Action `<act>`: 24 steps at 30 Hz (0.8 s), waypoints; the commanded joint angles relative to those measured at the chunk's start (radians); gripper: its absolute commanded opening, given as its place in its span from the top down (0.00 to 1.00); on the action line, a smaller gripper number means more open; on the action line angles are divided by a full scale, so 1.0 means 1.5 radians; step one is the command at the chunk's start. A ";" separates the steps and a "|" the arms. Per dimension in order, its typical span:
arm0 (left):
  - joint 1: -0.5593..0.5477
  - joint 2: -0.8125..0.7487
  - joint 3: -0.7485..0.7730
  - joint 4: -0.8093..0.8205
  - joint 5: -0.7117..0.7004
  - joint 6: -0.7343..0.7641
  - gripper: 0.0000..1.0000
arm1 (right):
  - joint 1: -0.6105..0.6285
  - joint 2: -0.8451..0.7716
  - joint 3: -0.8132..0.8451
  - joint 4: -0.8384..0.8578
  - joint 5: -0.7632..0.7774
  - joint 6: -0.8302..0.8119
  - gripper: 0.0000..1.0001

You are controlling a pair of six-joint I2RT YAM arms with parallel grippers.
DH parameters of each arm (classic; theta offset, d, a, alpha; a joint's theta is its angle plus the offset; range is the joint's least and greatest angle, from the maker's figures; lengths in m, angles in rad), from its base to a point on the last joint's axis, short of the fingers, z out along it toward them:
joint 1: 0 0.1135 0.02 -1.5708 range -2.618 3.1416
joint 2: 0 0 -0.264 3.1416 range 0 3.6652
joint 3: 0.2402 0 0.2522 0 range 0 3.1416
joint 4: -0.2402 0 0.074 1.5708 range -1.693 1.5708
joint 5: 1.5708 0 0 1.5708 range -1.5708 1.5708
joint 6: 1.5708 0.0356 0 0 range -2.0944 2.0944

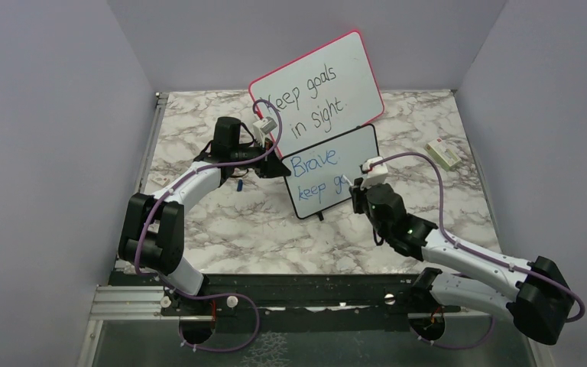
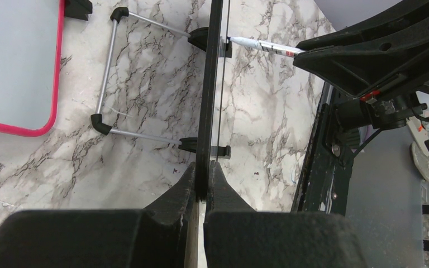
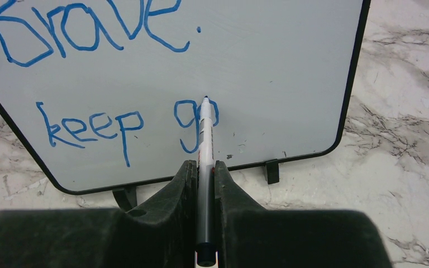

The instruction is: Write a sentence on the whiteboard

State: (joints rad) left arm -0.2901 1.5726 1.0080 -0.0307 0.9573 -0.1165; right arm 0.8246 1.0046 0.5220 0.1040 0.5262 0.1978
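**Two end effectors engaged at the whiteboard, writing incomplete**

Both arms are at the whiteboard (image 1: 332, 172), which stands upright on its small black feet near the middle of the marble table (image 1: 229, 222). It is just in front of a larger pink-framed board (image 1: 317, 92) bearing black handwriting. The top external view shows it overlapping that board's lower edge.

Left arm: the left end effector (image 2: 203, 181) is closed on the whiteboard's left edge (image 2: 208, 84). The thin black frame is pinched between both fingers. The left wrist view shows the board edge-on, with a bent wire stand (image 2: 107, 67) reaching back from its rear feet across the table.

Right arm: the right end effector (image 3: 204, 167) is closed around a marker (image 3: 204, 134), which runs lengthwise between the fingers. The tip touches the board face (image 3: 268, 67) at the upper part of the letter "o".

Writing: the sentence (image 3: 103, 126) is in blue. It reads "Brave." on the upper line and "keep go" on the lower line. The board's right portion carries no writing.

Other items: a small white object (image 1: 443, 154) lies on the table near the right wall, well apart from the boards. A small blue item (image 1: 239, 184) lies beside the left arm; it is too small to identify.
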 commanded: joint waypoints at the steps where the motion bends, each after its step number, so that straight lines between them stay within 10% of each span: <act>1: -0.007 0.006 0.004 -0.044 -0.030 0.028 1.00 | -0.004 -0.031 0.006 0.003 0.019 -0.010 0.99; 24: -0.007 0.008 0.005 -0.045 -0.027 0.029 1.00 | -0.042 0.017 0.002 0.040 -0.003 -0.013 0.99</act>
State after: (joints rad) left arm -0.2905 1.5726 1.0134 -0.0402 0.9569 -0.1146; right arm 0.7811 1.0138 0.5220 0.1238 0.5282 0.1825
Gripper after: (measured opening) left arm 0.027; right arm 0.157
